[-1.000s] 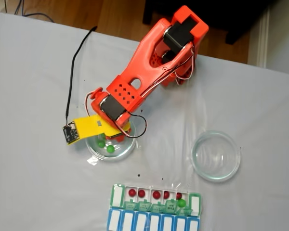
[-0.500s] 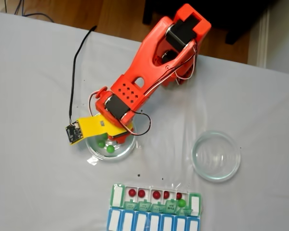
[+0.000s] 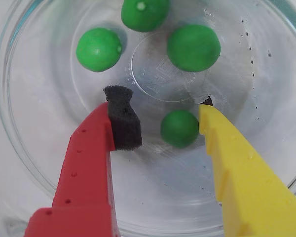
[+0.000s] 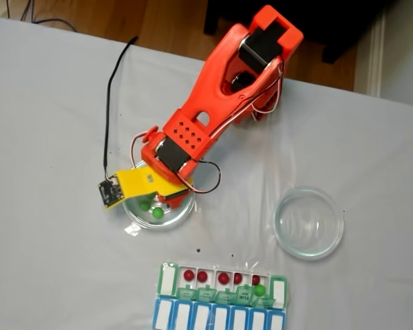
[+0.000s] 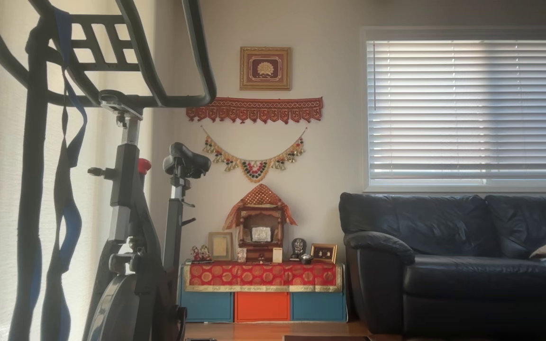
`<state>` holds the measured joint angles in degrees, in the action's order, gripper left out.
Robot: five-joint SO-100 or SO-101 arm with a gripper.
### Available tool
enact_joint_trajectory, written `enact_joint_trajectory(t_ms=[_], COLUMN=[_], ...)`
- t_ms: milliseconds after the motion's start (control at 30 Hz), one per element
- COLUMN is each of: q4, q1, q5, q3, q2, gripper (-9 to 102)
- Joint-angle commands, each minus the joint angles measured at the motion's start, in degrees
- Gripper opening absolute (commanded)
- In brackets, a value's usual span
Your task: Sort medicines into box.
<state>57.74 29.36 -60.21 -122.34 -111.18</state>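
Note:
In the wrist view my gripper [image 3: 163,111] hangs open inside a clear glass dish [image 3: 34,163]. Its red finger with a black foam pad [image 3: 122,121] is on the left and its yellow finger [image 3: 237,163] on the right. One green pill [image 3: 179,128] lies between them, close to the yellow finger and not gripped. Three more green pills [image 3: 193,47] rest farther in. In the fixed view the gripper [image 4: 162,196] is over the left dish [image 4: 182,214], with two green pills [image 4: 157,214] showing. The box [image 4: 166,280] holds several red pills [image 4: 188,275] and one green pill [image 4: 260,290].
An empty glass dish [image 4: 308,222] stands right of the arm, above the box's right end. The orange arm [image 4: 213,89] reaches in from the table's far edge. A black cable [image 4: 109,103] runs to the wrist camera. The other view shows a room with a sofa [image 5: 458,260].
The arm has pushed forward and lowered the gripper deeper into the left dish; the yellow finger part moved down and right in the fixed view. The pills and box stay put.

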Motion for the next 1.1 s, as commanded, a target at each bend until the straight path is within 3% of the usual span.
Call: enact_joint_trajectory(t_ms=[0, 167, 633, 1067], q4=[-0.4, 1.4, 17.2, 25.0], q1=[-0.5, -1.4, -4.5, -4.5], q5=[0.4, 1.3, 5.4, 6.0], q3=[-0.3, 0.4, 18.1, 26.4], q2=[-4.0, -4.0, 8.1, 13.9], gripper=[22, 24, 26, 26])
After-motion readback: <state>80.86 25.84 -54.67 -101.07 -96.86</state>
